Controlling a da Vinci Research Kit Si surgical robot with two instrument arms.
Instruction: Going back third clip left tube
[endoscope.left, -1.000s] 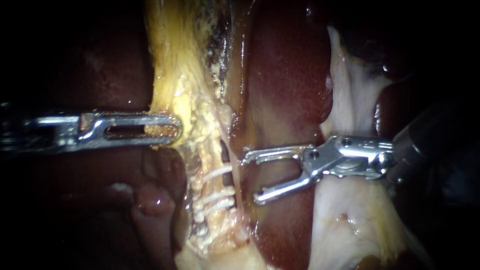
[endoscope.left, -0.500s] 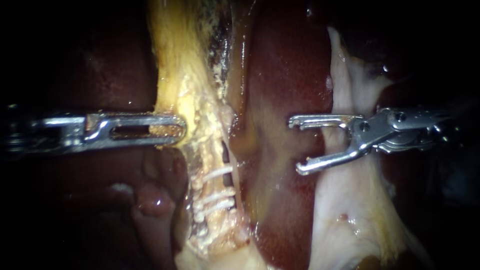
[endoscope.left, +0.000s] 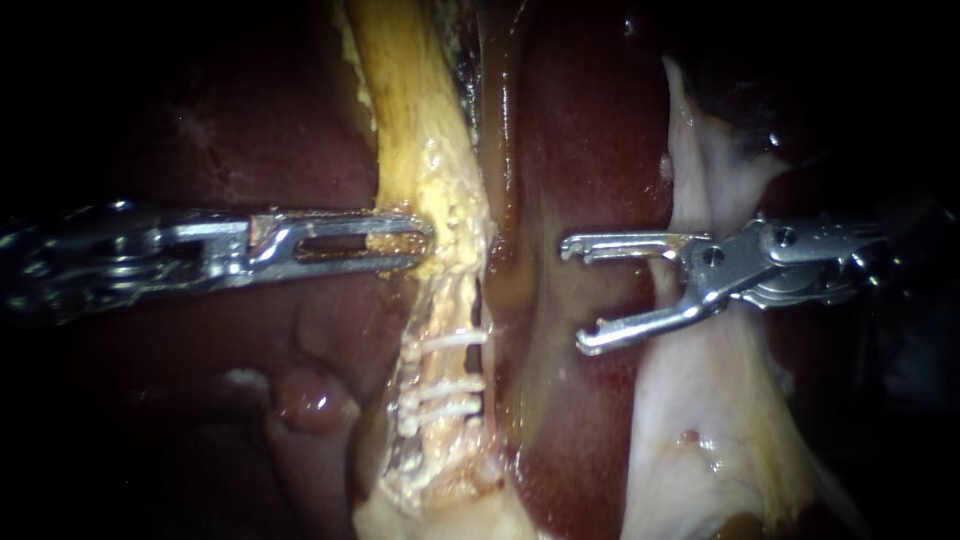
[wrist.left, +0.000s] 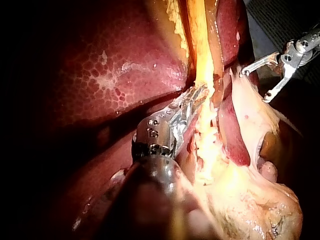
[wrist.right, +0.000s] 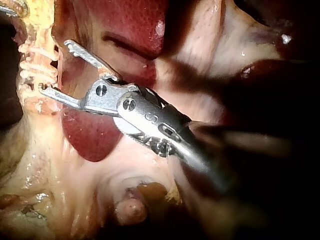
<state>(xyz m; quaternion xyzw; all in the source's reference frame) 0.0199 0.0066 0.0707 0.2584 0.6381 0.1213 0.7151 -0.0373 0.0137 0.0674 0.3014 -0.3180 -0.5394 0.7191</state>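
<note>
1. Left tube (endoscope.left: 440, 400) is running from 12 o'clock to 6 o'clock in the endoscope view, just left of centre, and is carrying three white clips (endoscope.left: 442, 386) set across it.
2. We are gripping the yellow strand (endoscope.left: 410, 130) just above the clips with the left instrument (endoscope.left: 405, 240), which is entering from 9 o'clock. Its jaws are clamping that strand from both sides.
3. The right instrument (endoscope.left: 574, 295) is hovering over the liver (endoscope.left: 590, 150), its jaws spread wide, holding nothing and pointing to 9 o'clock, crosswise to the tube's axis.
4. From those tips the clips are lying at about 8 o'clock, near but apart.
5. We are judging the right instrument to be the free one; its way out is lying toward 3 o'clock, along its shaft.
</note>
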